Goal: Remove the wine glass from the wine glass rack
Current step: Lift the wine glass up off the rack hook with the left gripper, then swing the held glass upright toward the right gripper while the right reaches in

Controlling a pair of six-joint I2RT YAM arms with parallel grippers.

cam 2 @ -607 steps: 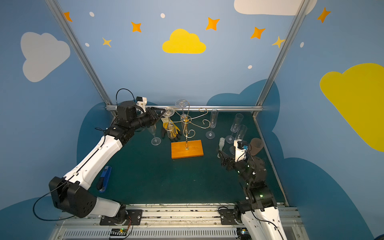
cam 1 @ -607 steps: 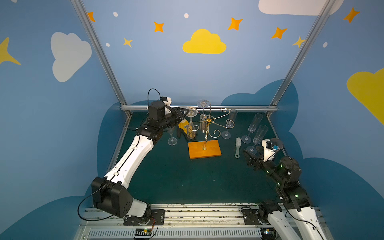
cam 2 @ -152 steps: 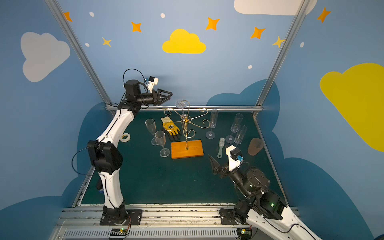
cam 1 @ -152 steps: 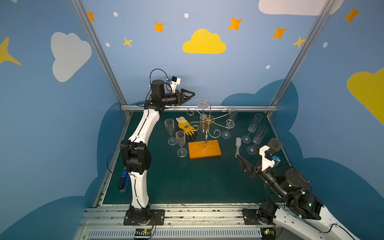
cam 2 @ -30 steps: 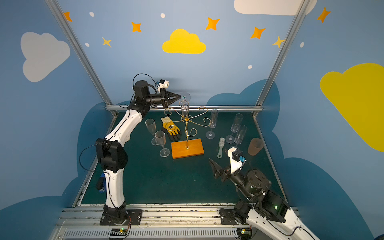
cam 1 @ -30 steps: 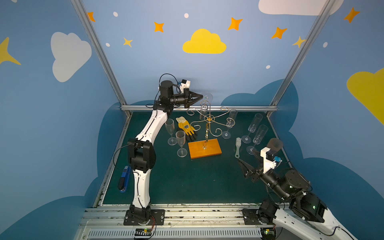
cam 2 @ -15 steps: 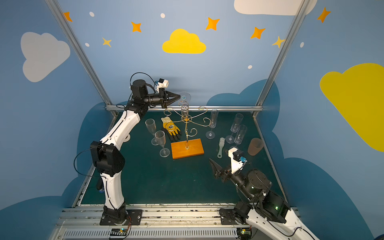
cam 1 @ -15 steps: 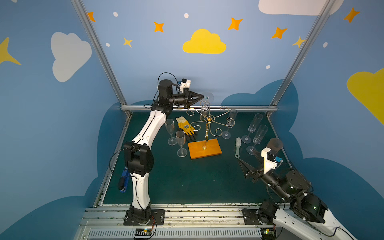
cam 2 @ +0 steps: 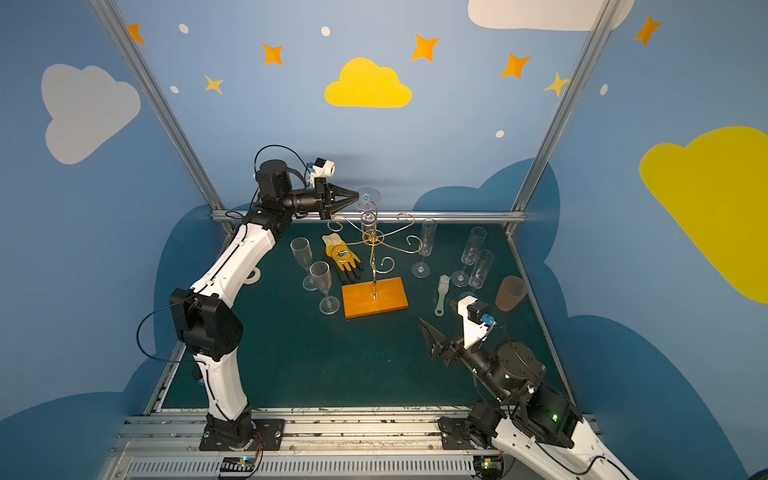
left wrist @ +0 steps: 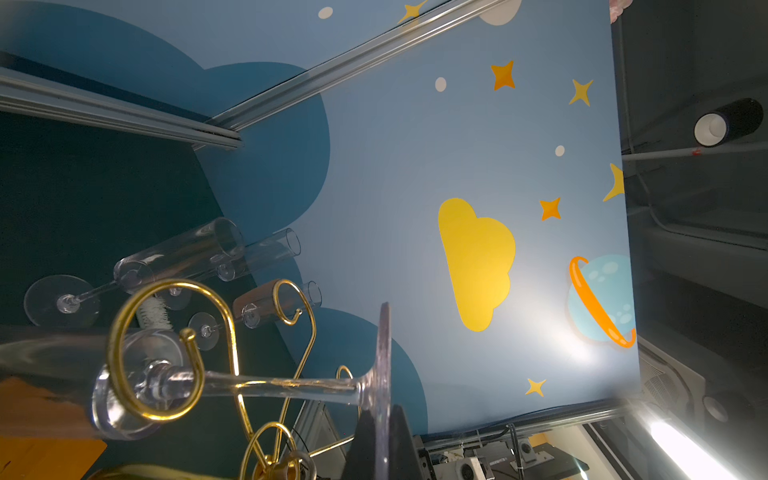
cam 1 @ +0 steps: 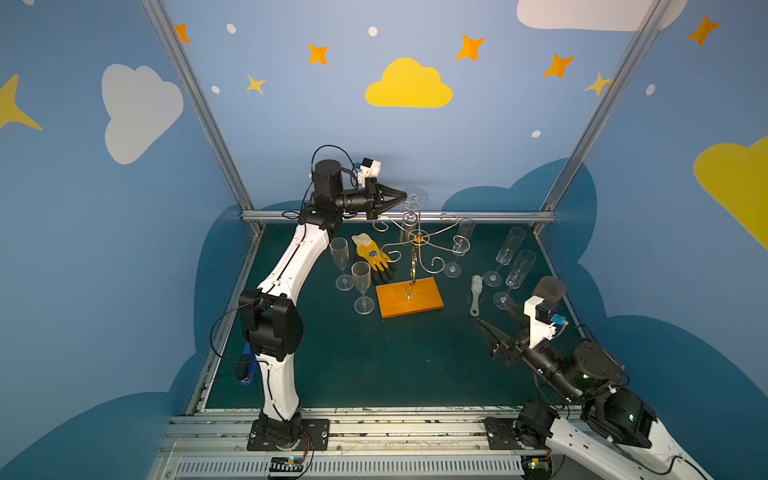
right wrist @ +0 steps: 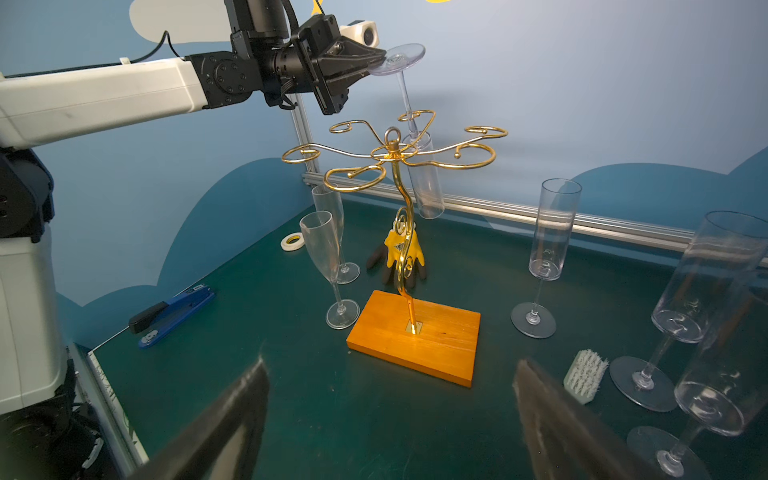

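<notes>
Hanging upside down from a rear arm of the wine glass rack [right wrist: 392,158], the wine glass [right wrist: 424,183] had its long axis close to vertical, foot up and bowl down. The left gripper [right wrist: 380,56] was pinched tight on the rim of the foot. The right gripper [cam 1: 491,311] gaped wide, holding nothing, low over the table [cam 1: 374,365] at the front right. Both wrist views showed the stem passing through the gold spiral.
</notes>
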